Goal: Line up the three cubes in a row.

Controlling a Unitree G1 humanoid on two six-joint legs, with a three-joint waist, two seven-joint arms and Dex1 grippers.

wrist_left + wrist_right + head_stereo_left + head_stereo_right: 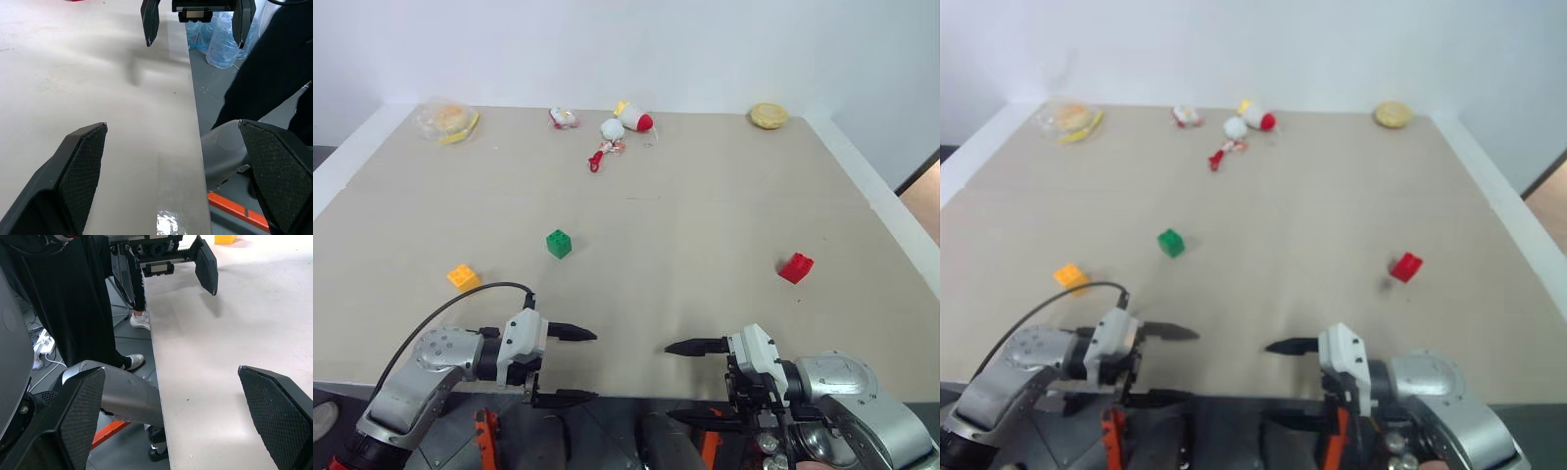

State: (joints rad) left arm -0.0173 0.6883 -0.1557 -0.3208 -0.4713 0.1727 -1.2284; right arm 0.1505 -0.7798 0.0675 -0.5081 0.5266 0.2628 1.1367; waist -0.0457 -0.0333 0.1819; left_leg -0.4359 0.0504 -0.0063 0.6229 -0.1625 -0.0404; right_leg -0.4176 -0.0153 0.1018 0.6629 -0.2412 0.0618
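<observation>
The green cube (559, 243), the orange-yellow cube (463, 277) and the red cube (796, 267) were found scattered on the beige table (685, 225), with nothing yet in a row: the green one lay mid-table, the orange-yellow one nearer the left edge, and the red one well apart on the right. The left gripper (564, 365) and the right gripper (693, 382) were held at the near table edge, tips turned toward each other, jaws spread wide and nothing pinched.

Trouble was judged most likely at the first pick. The cubes were small against such widely spread jaws, so an off-centre closing could nudge a cube aside or flick it away. The two arms, being so near each other, could be brought into collision if both were sent toward the middle. The small toys (613, 128) at the far side were judged out of harm's way.
</observation>
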